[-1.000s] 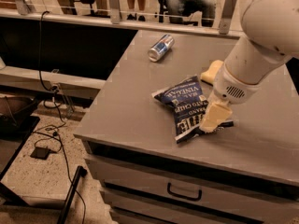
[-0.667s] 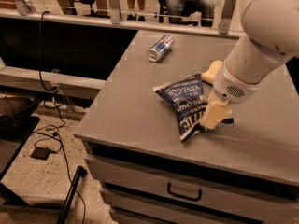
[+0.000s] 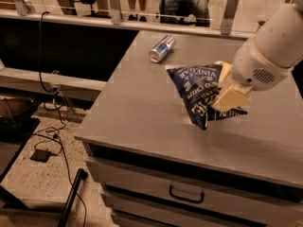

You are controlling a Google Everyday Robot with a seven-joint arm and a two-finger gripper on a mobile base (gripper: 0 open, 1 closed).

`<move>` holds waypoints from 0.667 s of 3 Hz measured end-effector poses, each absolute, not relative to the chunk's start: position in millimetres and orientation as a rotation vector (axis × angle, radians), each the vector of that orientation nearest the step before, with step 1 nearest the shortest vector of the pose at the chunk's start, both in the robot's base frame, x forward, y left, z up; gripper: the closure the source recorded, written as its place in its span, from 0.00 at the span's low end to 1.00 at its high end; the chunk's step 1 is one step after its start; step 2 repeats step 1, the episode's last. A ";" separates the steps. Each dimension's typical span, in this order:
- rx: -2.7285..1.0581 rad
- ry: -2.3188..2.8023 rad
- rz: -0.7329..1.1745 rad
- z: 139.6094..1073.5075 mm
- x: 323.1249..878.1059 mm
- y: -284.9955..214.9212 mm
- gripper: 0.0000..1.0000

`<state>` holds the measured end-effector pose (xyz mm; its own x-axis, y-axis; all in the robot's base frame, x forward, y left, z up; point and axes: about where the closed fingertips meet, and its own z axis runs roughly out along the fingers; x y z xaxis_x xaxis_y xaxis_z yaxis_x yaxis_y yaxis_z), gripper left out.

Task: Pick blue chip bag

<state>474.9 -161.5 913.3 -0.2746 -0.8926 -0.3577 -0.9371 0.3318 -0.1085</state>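
Observation:
The blue chip bag is dark navy foil with white lettering and sits over the right middle of the grey cabinet top. It is tipped up on end with its lower tip near the surface. My gripper comes in from the right on a large white arm. It is shut on the bag's right side. One pale finger lies across the front of the bag, and a pale piece shows behind its upper right edge.
A silver-and-blue drink can lies on its side at the back of the cabinet top. A drawer with a dark handle is below the front edge. Cables and a railing are to the left and behind.
The gripper has drawn the bag up and slightly right. The bag has gone from lying flatter on the top to standing tipped on end. The can has not moved.

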 end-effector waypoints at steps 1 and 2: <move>-1.612 2.176 0.232 938.8 466.2 -159.8 1.00; -1.612 2.176 0.232 938.8 466.2 -159.8 1.00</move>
